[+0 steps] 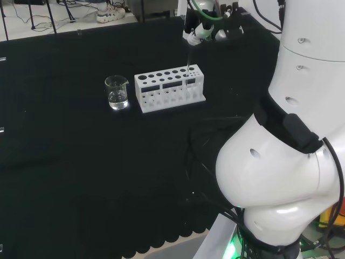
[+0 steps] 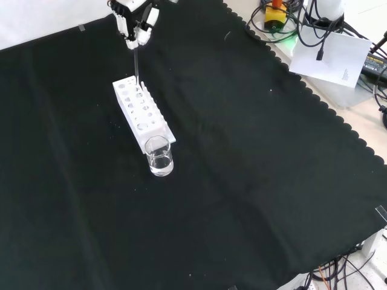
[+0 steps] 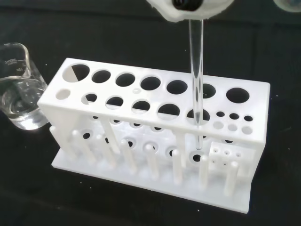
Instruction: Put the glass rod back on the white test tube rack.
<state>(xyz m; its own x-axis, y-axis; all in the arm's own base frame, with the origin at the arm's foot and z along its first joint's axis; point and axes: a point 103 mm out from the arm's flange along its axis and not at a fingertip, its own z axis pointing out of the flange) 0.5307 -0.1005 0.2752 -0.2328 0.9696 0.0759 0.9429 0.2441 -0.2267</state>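
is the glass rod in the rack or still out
In: the glass rod stands upright through a hole in the rack, held by the hand.

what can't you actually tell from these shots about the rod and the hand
- Hand: small in the front view, so how its fingers meet the rod is unclear.
- Glass rod: wrist view blurs its top end at the hand.
- Rod tip: passes through a hole in the rack; whether it touches the base is unclear.
- Beaker: cut off by the wrist view's edge.

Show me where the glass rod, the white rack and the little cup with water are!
glass rod (image 3: 196,70): wrist view, middle of its clear shaft above the rack.
white test tube rack (image 3: 155,101): wrist view, its top plate between the holes.
beaker (image 1: 117,93): head view, its glass wall.
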